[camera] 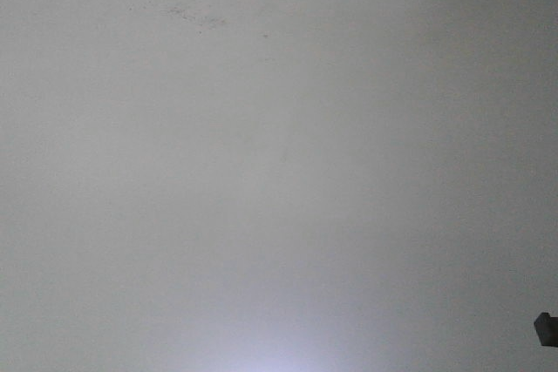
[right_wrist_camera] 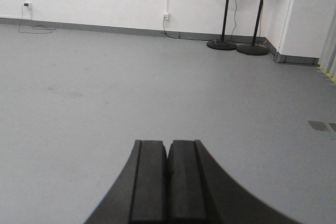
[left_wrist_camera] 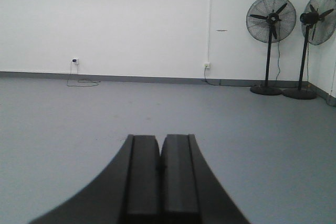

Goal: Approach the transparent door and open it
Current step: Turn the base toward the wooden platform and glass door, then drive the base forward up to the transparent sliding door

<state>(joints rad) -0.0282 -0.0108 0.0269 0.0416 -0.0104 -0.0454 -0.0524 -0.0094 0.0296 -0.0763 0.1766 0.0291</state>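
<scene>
Door: the transparent door is not in any of the three views, so I cannot say where it stands.
Front view: almost all plain pale grey floor (camera: 261, 172), smooth, with a few faint scuffs near the top left and a small dark block (camera: 546, 328) at the bottom right edge.
Left claw (left_wrist_camera: 160, 169): bottom middle of its wrist view, two flat black pads pressed together, nothing between them.
Right claw (right_wrist_camera: 168, 177): bottom middle of its wrist view, pads also pressed tight together, holding nothing.
Floor (left_wrist_camera: 63, 129): smooth, dull grey, wide and bare, with some faint dark smudges on the left of the right wrist view.
Far wall (left_wrist_camera: 115, 19): flat white, with a grey strip along the bottom.
Fans: two tall black standing fans (left_wrist_camera: 269, 40) at the upper right, round wire cages on thin poles with round flat bases.
Plugs: a small white socket (left_wrist_camera: 75, 61) with a thin dark cord on the left, another socket (left_wrist_camera: 207, 65) near the middle.
How the door may handle: my guess is that glass is heavy, hard, slippery and can break, so go slow.
Where to hold: best guess is a handle or the frame, not the bare glass.
Step now: the robot likely needs to turn and drive to find the door first.
</scene>
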